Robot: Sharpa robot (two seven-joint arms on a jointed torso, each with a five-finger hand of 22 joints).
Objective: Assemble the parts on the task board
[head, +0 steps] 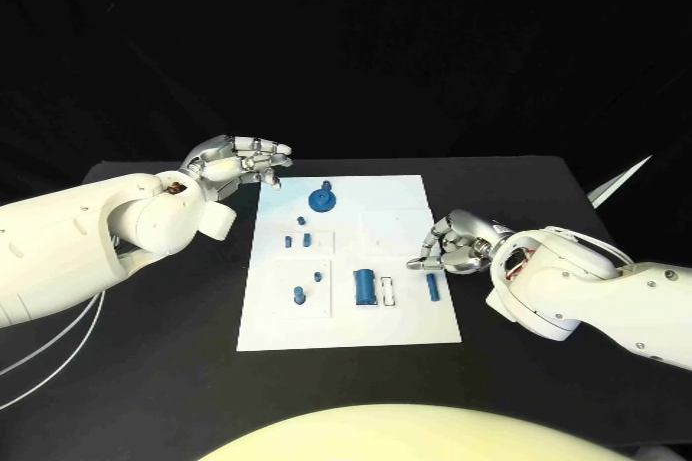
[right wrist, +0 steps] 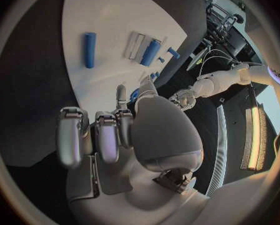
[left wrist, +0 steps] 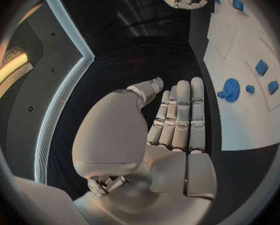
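Raised empty at the edges of the task board (head: 351,326): left hand (head: 238,162), right hand (head: 459,244).

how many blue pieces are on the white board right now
8 blue pieces on the white board: gear, dot, pair, two small, cylinder, bar. Another may sit hidden.

Head camera looks down; wrist cameras sit behind hands — all share the task board (head: 353,266).

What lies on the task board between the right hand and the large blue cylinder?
In the head view, an empty black-outlined slot lies between the right hand and the large blue cylinder on the white task board.
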